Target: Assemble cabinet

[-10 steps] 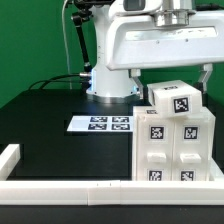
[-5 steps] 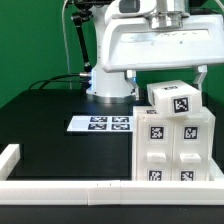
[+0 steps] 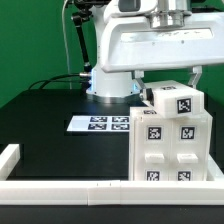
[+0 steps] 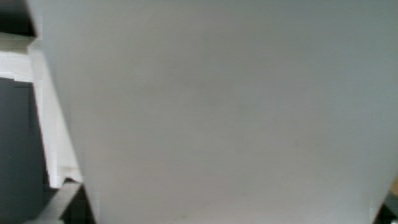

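Note:
The cabinet [image 3: 170, 145] is a tall white box with tagged door blocks, standing at the exterior view's right near the front rail. A smaller white tagged top block [image 3: 178, 101] sits on it, slightly askew. My gripper [image 3: 167, 82] hangs under the big white arm body, with a dark finger on one side of the top block and a finger [image 3: 197, 76] on the other, closed against it. The wrist view is almost filled by a blurred white surface [image 4: 231, 110] pressed close to the camera. The jaws show at the bottom corners there.
The marker board [image 3: 100, 124] lies flat on the black table left of the cabinet. White border rails run along the front [image 3: 70, 190] and the left edge [image 3: 10, 155]. The arm's base [image 3: 110, 88] and cables stand behind the board.
The cabinet and its top block have shifted slightly toward the exterior view's left and turned a little. The arm above has barely moved.

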`<state>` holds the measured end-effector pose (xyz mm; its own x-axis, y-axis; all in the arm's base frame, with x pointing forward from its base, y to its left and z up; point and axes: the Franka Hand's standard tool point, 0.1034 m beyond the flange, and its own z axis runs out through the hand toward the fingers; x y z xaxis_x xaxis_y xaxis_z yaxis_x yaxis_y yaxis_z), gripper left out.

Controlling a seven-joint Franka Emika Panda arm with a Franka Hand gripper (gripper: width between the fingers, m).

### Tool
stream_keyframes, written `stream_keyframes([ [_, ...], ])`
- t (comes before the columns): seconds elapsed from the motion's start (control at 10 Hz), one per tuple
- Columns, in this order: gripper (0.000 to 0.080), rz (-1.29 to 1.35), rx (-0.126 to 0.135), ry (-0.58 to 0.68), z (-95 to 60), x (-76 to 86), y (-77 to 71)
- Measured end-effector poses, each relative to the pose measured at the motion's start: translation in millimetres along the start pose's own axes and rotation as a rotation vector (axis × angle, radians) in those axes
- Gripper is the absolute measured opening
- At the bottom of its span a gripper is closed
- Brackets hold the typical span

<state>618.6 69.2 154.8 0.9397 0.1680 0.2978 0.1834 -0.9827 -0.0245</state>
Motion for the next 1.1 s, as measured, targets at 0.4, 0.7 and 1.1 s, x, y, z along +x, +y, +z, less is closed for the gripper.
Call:
stream_keyframes([
  [0.4,0.0560,0.144,0.001,0.020,-0.6,-2.5,-1.9],
  [0.7,0.0560,0.476,0.022,0.041,-0.8,-9.0,-14.8],
  [1.1,0.0558,0.764,0.052,0.033,2.6,-13.7,-15.7],
])
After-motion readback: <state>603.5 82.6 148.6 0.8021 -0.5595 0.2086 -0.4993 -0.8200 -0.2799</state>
